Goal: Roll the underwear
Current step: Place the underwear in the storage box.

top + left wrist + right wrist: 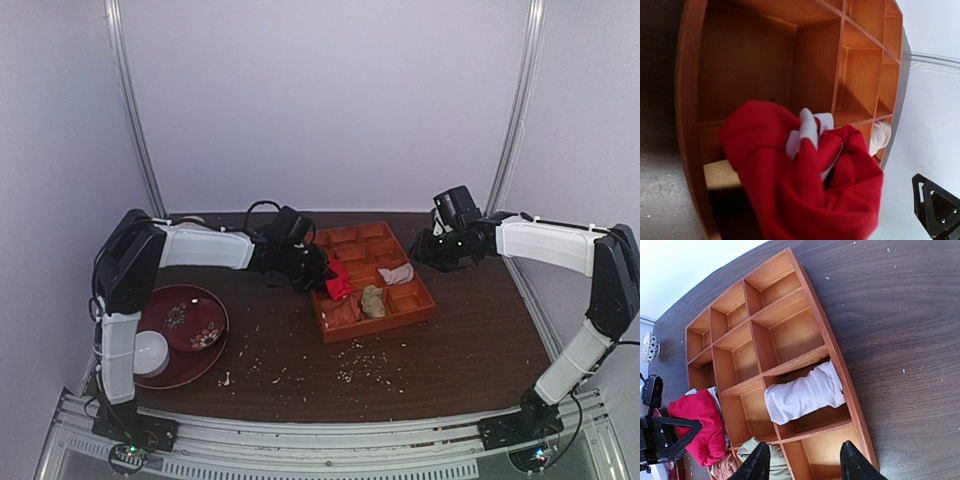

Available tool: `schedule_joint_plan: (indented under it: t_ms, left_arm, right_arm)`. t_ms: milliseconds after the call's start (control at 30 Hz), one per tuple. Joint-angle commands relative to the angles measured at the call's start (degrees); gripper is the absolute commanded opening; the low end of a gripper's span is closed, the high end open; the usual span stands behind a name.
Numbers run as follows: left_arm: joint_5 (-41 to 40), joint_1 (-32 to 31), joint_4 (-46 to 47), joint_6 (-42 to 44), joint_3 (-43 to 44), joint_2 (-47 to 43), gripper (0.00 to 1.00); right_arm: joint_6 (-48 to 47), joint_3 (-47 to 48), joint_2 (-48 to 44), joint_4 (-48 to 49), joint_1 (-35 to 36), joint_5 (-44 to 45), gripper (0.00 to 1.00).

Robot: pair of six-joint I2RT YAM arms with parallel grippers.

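The left hand (318,272) pinches the bunched red underwear (805,185) at the left edge of the tray (428,300) on the desk (480,350). The right hand (807,466) hovers spread and empty, just right of the tray.

My top external view sits high behind the arm bases and faces the back wall, far enough off to take in the whole table (300,350), with the tray (375,235) right of centre. My left wrist view is pressed close: the underwear (805,190) fills the lower middle, tray (815,70) cells behind it. My right wrist view looks down from farther off, the right gripper (807,447) at the bottom edge, the tray (790,335) across the middle, the underwear (697,425) lower left. All three views share both.
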Motion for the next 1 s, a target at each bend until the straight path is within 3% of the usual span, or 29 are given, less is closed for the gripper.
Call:
schedule_joint_plan:
  t_ms: [0, 533, 733, 967]
  left_arm:
    - [-2.0, -0.05, -15.91, 2.84, 4.33, 1.99, 0.0]
    - [-0.81, -0.05, -40.87, 7.96, 24.24, 14.35, 0.0]
    - [-1.98, -0.05, -45.64, 8.97, 29.41, 17.51, 0.0]
    - [-2.23, -0.06, -46.81, 9.38, 29.1, 19.47, 0.0]
  right_arm:
    - [0.09, -1.26, -0.64, 0.77, -0.27, -0.77, 0.47]
    - [0.24, -2.89, -1.81, 1.24, -0.28, -0.5, 0.47]
    - [0.65, -4.09, -2.24, 1.99, -0.32, -0.59, 0.47]
    - [1.0, -4.74, -2.34, 2.54, -0.28, -0.85, 0.47]
